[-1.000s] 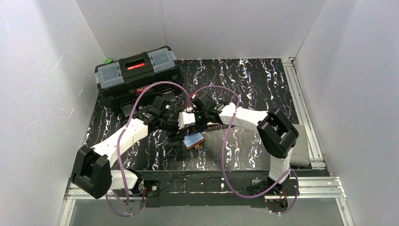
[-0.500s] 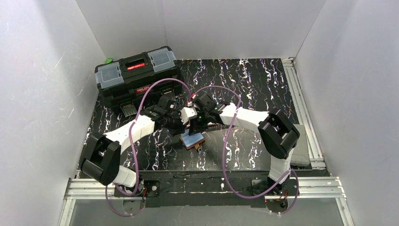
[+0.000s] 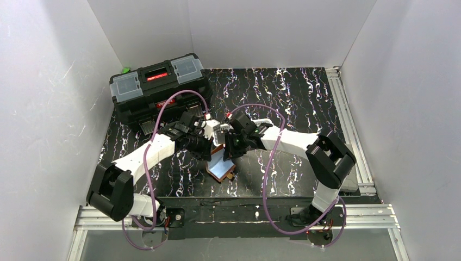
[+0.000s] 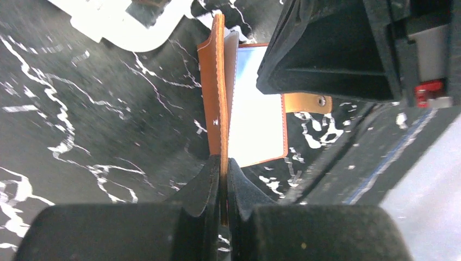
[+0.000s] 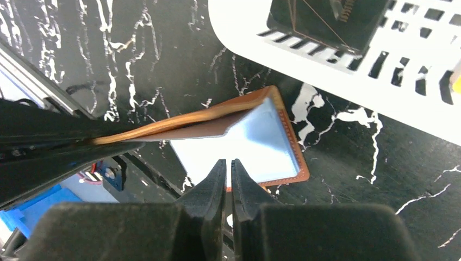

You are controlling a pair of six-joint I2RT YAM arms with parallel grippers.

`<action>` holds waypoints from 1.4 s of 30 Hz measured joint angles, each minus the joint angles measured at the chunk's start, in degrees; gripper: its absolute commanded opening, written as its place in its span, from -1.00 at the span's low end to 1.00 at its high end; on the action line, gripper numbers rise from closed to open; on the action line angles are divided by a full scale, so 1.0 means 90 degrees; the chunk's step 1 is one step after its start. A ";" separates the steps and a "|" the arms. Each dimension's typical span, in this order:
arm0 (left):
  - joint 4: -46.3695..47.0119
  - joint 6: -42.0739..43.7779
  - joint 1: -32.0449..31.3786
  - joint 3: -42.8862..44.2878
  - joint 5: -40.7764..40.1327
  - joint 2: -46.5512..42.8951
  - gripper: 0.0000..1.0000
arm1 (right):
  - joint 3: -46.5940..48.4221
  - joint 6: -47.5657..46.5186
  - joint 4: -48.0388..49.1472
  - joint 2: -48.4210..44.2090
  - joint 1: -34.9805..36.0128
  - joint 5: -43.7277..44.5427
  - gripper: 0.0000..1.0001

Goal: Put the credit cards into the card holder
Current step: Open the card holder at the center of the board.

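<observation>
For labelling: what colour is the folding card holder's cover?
Orange-brown leather card holder; clearest in left wrist view.

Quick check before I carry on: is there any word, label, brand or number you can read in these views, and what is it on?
No text is legible.
Red label on lid of the big black plastic toolbox: too small to read.
Red label on front of it: blurred.
Brown leather card holder: no print visible.
Dark card in the white slotted basket: thin lines only.
</observation>
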 measured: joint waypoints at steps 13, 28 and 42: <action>0.0678 -0.3327 0.0000 -0.1370 0.0352 -0.0874 -1.00 | -0.0219 -0.0163 0.0000 -0.0049 -0.0005 -0.0185 -0.72; 0.1705 -0.3927 0.0180 -0.2164 -0.0097 -0.1241 -1.00 | 0.0068 -0.0899 -0.0228 0.0228 0.0323 -0.0996 -0.88; 0.1841 -0.3861 0.0214 -0.2358 -0.0372 -0.1566 -0.63 | -0.0583 -0.1287 -0.0493 0.0355 0.0386 -0.1297 -0.92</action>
